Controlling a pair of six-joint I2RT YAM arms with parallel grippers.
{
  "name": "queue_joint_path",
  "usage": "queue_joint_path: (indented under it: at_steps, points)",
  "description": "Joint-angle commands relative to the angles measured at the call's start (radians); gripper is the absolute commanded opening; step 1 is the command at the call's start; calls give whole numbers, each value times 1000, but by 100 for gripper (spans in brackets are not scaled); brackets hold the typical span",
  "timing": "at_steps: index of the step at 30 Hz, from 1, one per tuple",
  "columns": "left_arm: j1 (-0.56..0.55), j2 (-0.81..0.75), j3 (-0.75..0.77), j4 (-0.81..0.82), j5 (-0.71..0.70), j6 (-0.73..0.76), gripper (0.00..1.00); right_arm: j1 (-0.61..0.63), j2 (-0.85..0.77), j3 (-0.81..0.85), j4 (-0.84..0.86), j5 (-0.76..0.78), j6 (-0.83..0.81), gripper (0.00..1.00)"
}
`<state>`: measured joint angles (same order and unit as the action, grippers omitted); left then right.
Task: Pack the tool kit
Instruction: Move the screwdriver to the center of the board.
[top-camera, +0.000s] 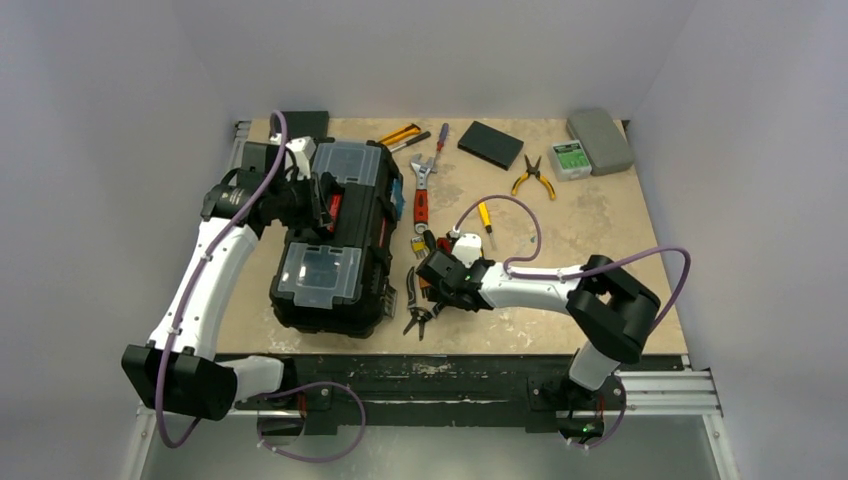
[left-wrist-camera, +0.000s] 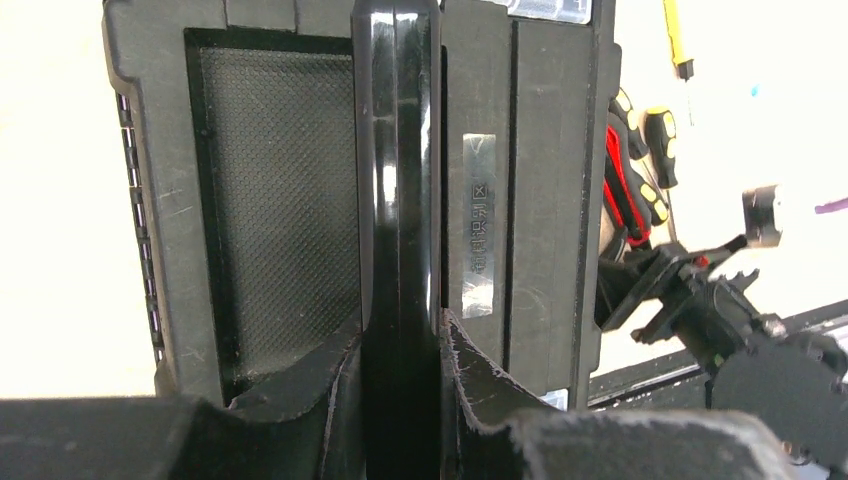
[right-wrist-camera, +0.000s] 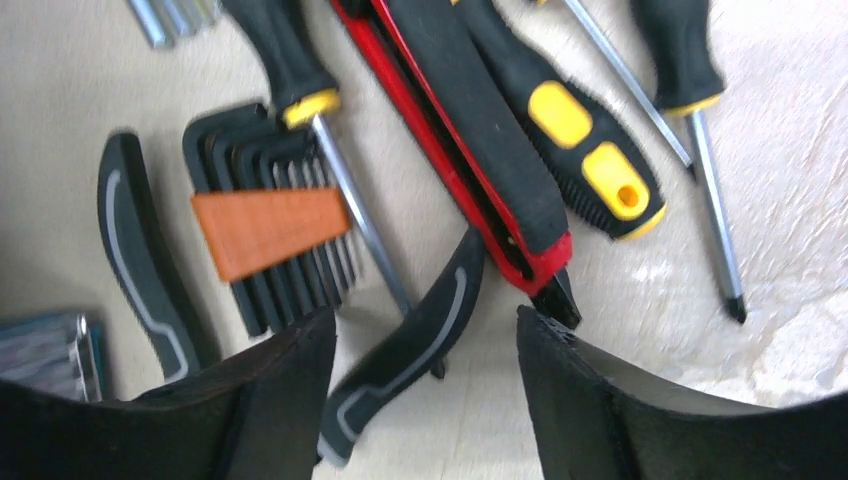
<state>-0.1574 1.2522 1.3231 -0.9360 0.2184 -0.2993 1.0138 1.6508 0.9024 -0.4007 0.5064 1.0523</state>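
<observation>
The tool kit (top-camera: 330, 255), a large black toolbox with two clear-lidded compartments, lies on the left of the table. My left gripper (top-camera: 318, 200) is shut on its glossy black top handle (left-wrist-camera: 397, 150), which runs straight between the fingers of the left gripper (left-wrist-camera: 400, 320). To the box's right is a heap of small hand tools (top-camera: 425, 290). My right gripper (right-wrist-camera: 425, 315) hangs open just above them, one black-and-grey pliers handle (right-wrist-camera: 400, 350) lying between its fingers. Close by are an orange-banded hex key set (right-wrist-camera: 270, 230), a red-and-black tool (right-wrist-camera: 470, 140) and a yellow-and-black handle (right-wrist-camera: 590, 165).
Farther back lie a red-handled adjustable wrench (top-camera: 422, 190), yellow pliers (top-camera: 533, 178), a yellow screwdriver (top-camera: 485, 218), a flat black box (top-camera: 490, 144), a small green-labelled box (top-camera: 570, 160) and a grey rounded case (top-camera: 600, 140). The table's front edge (top-camera: 450, 352) is near the heap.
</observation>
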Motion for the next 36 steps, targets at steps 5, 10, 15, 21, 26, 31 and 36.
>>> queue_joint_path:
  at_steps: [5,10,15,21,26,31,36]
  points:
    - [-4,-102,-54,53,108,65,0,-169,70,35,13,-15,-86,58]
    - [-4,-106,-88,74,104,74,0,-296,93,79,23,-33,-176,57]
    - [-5,-115,-127,119,145,77,0,-425,122,125,37,-73,-240,56]
    - [-5,-127,-167,156,161,74,0,-534,202,242,25,-104,-306,56]
    - [-8,-117,-173,154,162,68,0,-569,283,371,6,-183,-384,55]
    - [-10,-113,-162,141,143,77,0,-562,230,404,-22,-234,-488,77]
    - [-10,-119,-158,131,149,89,0,-488,24,304,-40,-171,-542,94]
